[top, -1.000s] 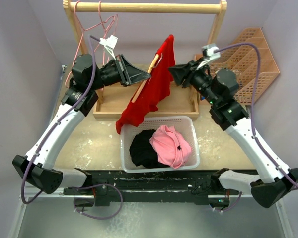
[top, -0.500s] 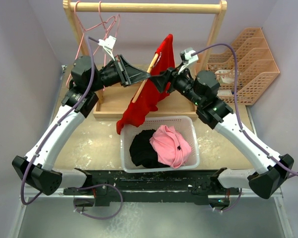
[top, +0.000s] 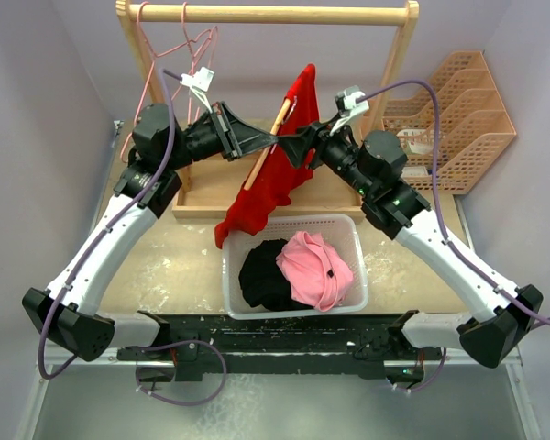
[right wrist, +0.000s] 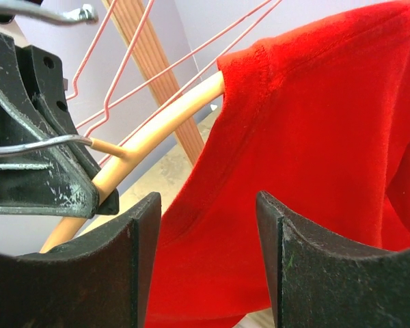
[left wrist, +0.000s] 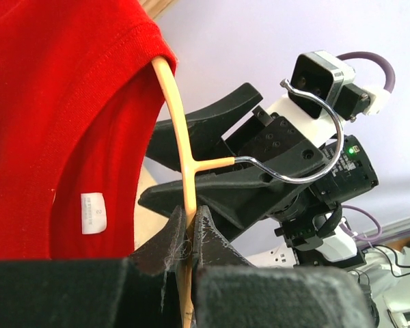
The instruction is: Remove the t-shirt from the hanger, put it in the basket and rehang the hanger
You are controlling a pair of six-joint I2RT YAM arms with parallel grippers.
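L gripper [left wrist: 190,240]: pinched shut on hanger [left wrist: 180,123] neck.
R gripper [right wrist: 206,219]: jaws spread, beside shoulder seam.
t-shirt [top: 277,170]: hung on hanger, above basket [top: 335,220].
Technique: R needed fabric-only nip, then peel; L steady.

Three cameras are watching one hanger [top: 254,172].
The top camera is looking down from high behind the robot, taking in the whole desk [top: 165,266]. The left wrist camera is peering close along the left end effector [left wrist: 189,229] toward the right arm [left wrist: 331,239]; the right wrist camera is facing back past the right end effector [right wrist: 208,232]. All are sharing the red t-shirt [top: 280,170].
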